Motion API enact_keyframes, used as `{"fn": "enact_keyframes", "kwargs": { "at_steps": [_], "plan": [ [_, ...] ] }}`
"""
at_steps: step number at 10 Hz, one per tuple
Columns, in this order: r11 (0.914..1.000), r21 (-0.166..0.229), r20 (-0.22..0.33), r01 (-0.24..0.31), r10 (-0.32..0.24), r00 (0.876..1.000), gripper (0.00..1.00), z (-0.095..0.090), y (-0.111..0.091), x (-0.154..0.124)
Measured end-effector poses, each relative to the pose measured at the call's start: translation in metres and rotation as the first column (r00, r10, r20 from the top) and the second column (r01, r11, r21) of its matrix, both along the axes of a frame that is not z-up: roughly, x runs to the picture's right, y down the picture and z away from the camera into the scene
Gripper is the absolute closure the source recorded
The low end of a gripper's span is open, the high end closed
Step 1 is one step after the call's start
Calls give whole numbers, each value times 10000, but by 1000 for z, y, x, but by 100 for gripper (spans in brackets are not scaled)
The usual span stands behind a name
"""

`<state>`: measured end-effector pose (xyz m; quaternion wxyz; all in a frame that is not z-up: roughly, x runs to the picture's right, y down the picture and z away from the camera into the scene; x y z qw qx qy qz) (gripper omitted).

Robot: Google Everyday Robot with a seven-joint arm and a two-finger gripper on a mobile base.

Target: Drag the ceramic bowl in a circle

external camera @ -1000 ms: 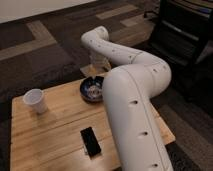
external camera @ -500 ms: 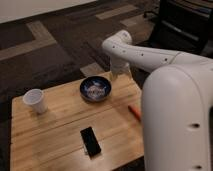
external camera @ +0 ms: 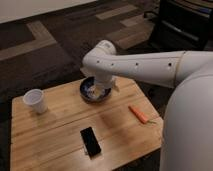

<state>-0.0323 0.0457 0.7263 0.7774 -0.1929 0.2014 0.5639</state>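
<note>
The ceramic bowl (external camera: 94,91) is found at the far middle of the table (external camera: 55,137), with only its left and near parts seen. The end effector (external camera: 103,88) is held well above the table, hiding the bowl's right side from view; whether its fingers are parted cannot be told. A white cup (external camera: 35,100) stands well to the left, a carrot (external camera: 138,113) to the right, and a black phone (external camera: 90,141) nearer, all apart from the bowl.

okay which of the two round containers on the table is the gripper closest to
The ceramic bowl, dark blue, at the table's far edge. The gripper is up in the air, nearest the bowl; the white cup stands apart at the left.
</note>
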Motion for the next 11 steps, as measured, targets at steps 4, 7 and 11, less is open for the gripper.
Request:
{"fn": "enact_keyframes", "kwargs": {
  "at_steps": [4,7,11],
  "plan": [
    [9821,-692,2329,1752,-1549,9601,35,26,13,-108],
    [9434,-966,3552,3174,-2652,8964,35,66,-1,-142],
    [9092,-747,3849,4097,-3527,8529,35,110,-63,-135]
  ]
}}
